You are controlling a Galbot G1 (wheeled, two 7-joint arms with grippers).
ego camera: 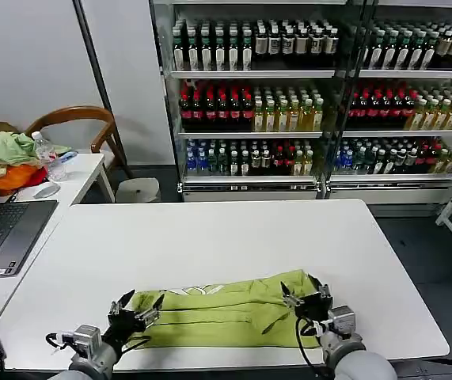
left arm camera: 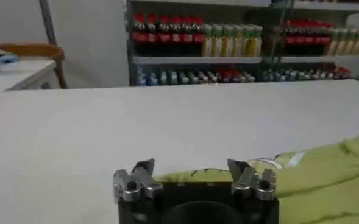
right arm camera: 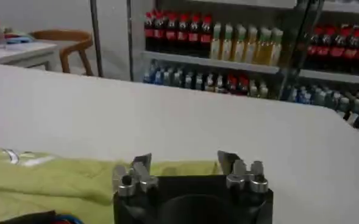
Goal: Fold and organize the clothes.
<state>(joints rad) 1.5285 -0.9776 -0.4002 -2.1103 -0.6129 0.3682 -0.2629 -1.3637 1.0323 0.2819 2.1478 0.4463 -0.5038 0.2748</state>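
The clothes are one lime yellow-green T-shirt [ego camera: 226, 317], folded into a long band near the white table's front edge. My left gripper [ego camera: 136, 305] hovers over the band's left end with its jaws open and nothing between them. Over the band's right end, my right gripper [ego camera: 305, 294] is also open and empty. In the left wrist view the shirt [left arm camera: 325, 176] lies just beyond the left gripper [left arm camera: 190, 167]. The right wrist view shows the green fabric [right arm camera: 51, 176] beneath and beside the right gripper [right arm camera: 185, 161].
The white table [ego camera: 210, 237] stretches bare beyond the shirt. A side table at the left carries a laptop [ego camera: 4, 233], a heap of pale green and orange garments [ego camera: 8, 162] and a water bottle [ego camera: 47, 157]. A wooden chair [ego camera: 83, 127] and drink coolers [ego camera: 313, 95] stand behind.
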